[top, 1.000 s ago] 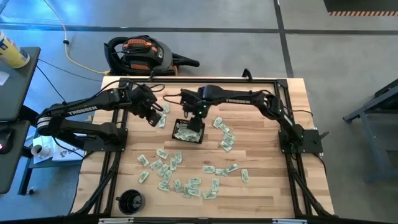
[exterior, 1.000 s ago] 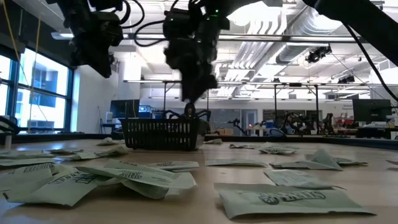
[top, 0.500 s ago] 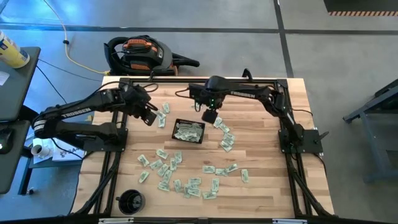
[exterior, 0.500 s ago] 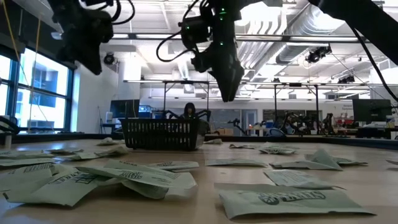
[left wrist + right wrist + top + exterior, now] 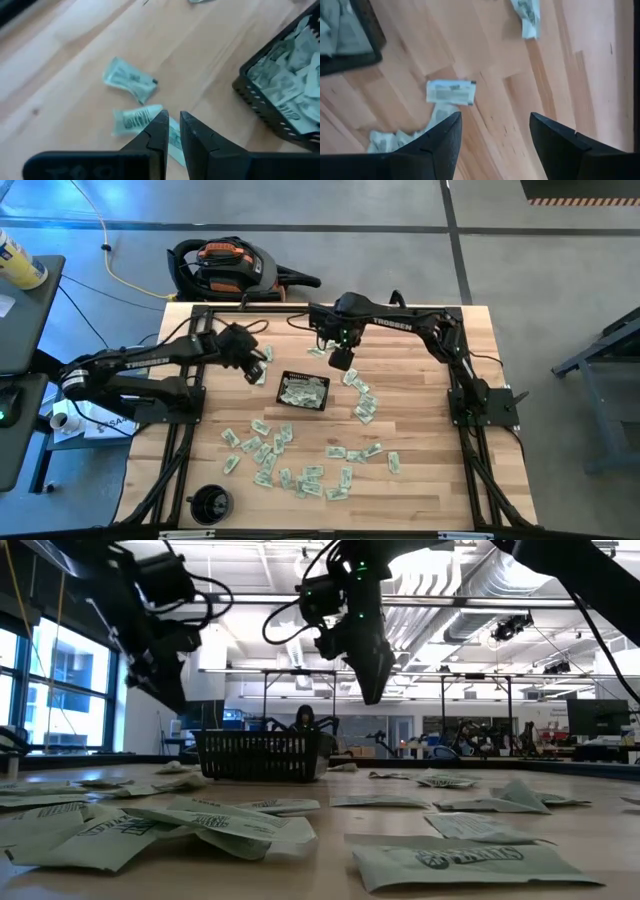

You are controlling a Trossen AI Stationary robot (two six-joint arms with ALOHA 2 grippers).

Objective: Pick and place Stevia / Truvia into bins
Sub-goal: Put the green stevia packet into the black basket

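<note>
The black mesh tray [image 5: 303, 390] stands mid-table with several pale green sachets in it; it also shows in the low view [image 5: 262, 755]. Many more sachets [image 5: 290, 465] lie flat on the wood toward the near edge. My left gripper [image 5: 256, 368] hangs shut and empty above a few sachets [image 5: 131, 82] just left of the tray [image 5: 280, 100]. My right gripper [image 5: 342, 358] hangs open and empty above the table, beyond the tray's far right corner [image 5: 350, 45], with a loose sachet [image 5: 451, 92] below it.
A row of sachets [image 5: 362, 400] lies right of the tray. A round black cup [image 5: 210, 503] stands at the near left corner. A black frame [image 5: 455, 380] runs along the table's edges. Bare wood lies at the far right.
My right gripper has risen from over the tray and gone toward the table's far and right edges. My left gripper has drawn a little left, then come back right and down toward the sachets left of the tray.
</note>
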